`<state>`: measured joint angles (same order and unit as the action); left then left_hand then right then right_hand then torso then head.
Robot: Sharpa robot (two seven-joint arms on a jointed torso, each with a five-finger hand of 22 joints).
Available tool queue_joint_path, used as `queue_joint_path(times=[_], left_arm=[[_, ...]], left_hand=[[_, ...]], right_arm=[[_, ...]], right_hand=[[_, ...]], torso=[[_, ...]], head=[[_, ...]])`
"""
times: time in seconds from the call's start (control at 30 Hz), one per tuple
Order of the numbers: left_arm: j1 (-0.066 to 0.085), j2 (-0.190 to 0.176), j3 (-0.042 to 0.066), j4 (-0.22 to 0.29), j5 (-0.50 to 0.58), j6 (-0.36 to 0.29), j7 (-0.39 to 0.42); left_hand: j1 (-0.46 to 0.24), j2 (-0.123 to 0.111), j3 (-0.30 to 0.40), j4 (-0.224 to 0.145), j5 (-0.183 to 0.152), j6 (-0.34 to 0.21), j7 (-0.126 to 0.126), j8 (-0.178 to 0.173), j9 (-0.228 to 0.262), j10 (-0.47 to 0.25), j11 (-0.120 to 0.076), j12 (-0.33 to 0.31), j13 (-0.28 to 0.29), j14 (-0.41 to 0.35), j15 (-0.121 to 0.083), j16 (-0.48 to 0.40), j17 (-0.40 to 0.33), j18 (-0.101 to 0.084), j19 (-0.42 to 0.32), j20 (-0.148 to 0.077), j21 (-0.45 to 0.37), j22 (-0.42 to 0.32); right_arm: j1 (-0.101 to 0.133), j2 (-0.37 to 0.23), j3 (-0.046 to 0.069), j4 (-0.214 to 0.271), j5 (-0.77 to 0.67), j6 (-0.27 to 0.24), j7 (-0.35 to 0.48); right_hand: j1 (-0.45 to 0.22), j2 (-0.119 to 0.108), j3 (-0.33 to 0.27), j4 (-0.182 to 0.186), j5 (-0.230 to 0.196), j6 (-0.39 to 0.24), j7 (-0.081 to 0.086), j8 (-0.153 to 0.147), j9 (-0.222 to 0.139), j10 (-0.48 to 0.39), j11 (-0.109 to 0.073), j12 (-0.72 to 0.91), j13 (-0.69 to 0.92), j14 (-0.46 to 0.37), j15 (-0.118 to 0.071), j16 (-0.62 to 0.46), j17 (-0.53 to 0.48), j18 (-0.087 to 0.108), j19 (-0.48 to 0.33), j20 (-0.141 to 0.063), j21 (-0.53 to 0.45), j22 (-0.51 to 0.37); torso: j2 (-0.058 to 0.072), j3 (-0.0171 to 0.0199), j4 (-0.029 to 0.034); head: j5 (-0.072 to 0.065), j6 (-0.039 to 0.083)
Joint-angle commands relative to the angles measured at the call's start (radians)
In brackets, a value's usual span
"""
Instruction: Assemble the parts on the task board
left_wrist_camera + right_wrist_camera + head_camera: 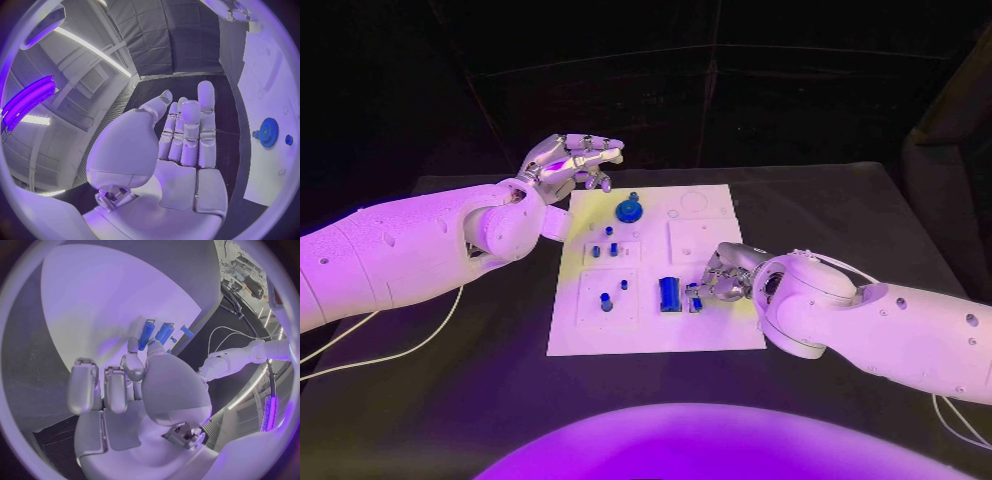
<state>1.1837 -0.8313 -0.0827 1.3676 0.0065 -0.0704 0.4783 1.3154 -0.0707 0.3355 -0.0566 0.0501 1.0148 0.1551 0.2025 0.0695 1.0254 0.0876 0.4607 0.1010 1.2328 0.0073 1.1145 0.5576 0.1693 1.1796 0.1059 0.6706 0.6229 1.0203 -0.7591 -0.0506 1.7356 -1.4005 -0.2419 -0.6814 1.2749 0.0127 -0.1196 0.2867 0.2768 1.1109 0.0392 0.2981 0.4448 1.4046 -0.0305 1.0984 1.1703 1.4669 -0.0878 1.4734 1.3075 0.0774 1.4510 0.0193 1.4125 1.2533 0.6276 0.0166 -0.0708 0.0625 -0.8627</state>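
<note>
The white task board [718,325] lies in the middle of the black table. A blue gear [630,211] stands near its far left edge, also seen as the gear [269,132] beside my left hand. Small blue pegs [603,243] stand in the left half. An upright blue block [671,293] is near the board's centre. My left hand [571,163] hovers above the board's far left corner, its fingers [187,132] together and partly curled, holding nothing. My right hand [727,276] reaches in low from the right, its fingertips [133,361] at a small blue part [694,297] next to the block [147,333]; a grip is not clear.
The board's right half has pale recessed outlines [694,240] and the blue block and small blue part on its near part. Black table [473,370] surrounds the board on all sides. A white cable [387,350] trails from my left arm across the table's left side.
</note>
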Motion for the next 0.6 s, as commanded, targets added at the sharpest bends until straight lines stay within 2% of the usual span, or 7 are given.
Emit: queue_joint_path(times=[0.03, 0.33, 0.6], left_arm=[[0.002, 0.0, 0.001, 0.002, 0.002, 0.014, 0.0], [0.002, 0.0, 0.001, 0.002, 0.002, 0.016, -0.002], [0.002, -0.001, 0.001, 0.002, 0.002, 0.016, -0.003]], left_hand=[[0.0, 0.006, -0.005, 0.0, 0.0, -0.008, 0.002, 0.006, -0.001, -0.01, 0.0, 0.006, 0.001, -0.005, 0.001, -0.005, -0.001, 0.013, -0.001, 0.004, -0.002, -0.001], [0.0, 0.006, -0.006, 0.0, 0.001, -0.009, 0.002, 0.006, -0.001, -0.011, 0.001, 0.006, 0.001, -0.006, 0.001, -0.006, -0.002, 0.013, -0.001, 0.005, -0.003, -0.002], [0.0, 0.006, -0.006, 0.0, 0.001, -0.009, 0.002, 0.006, -0.001, -0.011, 0.001, 0.006, 0.001, -0.006, 0.001, -0.006, -0.002, 0.013, -0.001, 0.005, -0.003, -0.002]], right_arm=[[0.001, 0.003, 0.0, 0.001, -0.029, 0.014, -0.004], [0.001, 0.004, 0.0, 0.007, -0.022, 0.022, -0.001], [0.001, -0.008, 0.0, 0.011, -0.019, 0.006, 0.002]], right_hand=[[-0.018, 0.001, -0.013, 0.0, -0.026, 0.0, 0.008, -0.006, 0.004, 0.002, 0.004, -0.006, 0.002, 0.071, -0.002, 0.001, 0.098, -0.014, 0.002, 0.001, -0.001, -0.001], [-0.037, 0.002, -0.032, 0.0, -0.013, 0.002, 0.008, -0.01, 0.01, 0.004, 0.004, -0.002, 0.01, 0.072, -0.002, 0.002, 0.101, -0.015, 0.003, 0.002, 0.0, 0.002], [-0.055, 0.006, -0.053, 0.0, -0.035, 0.004, 0.007, -0.014, 0.016, 0.004, 0.004, -0.006, 0.012, 0.071, -0.002, 0.001, 0.1, -0.014, 0.002, 0.002, -0.001, 0.001]], torso=[[0.0, 0.0001, 0.0008], [0.0, 0.0, -0.0003], [-0.001, -0.0001, 0.0006]], head=[[0.0, -0.001], [-0.001, -0.002], [-0.001, -0.002]])
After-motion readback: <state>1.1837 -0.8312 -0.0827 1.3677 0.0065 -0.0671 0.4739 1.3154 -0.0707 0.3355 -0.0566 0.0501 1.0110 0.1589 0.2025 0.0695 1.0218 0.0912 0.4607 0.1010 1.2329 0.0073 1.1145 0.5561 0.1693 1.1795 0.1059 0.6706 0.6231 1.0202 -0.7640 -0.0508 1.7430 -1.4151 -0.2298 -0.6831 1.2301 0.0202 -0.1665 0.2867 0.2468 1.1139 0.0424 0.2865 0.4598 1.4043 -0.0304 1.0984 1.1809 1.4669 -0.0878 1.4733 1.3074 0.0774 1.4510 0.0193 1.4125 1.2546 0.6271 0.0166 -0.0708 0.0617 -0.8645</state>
